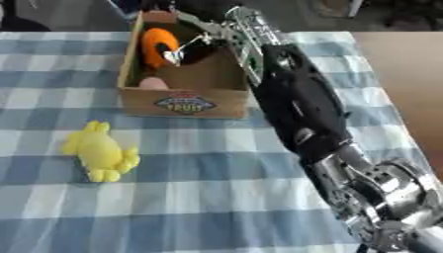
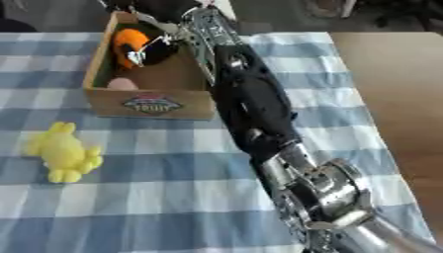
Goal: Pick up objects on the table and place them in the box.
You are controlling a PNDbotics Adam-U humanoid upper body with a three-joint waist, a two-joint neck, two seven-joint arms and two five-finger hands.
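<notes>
Cardboard box (image 1: 183,104) holding one orange toy (image 1: 156,45), robot hand (image 1: 192,44) grip unclear, one yellow toy (image 1: 101,152) outside

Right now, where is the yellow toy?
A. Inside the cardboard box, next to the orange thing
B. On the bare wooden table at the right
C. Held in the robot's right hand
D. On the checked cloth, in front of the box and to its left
D: the yellow toy lies alone on the checked cloth, nearer the camera than the box and to its left, while the right hand is over the box beside the orange thing.
</notes>
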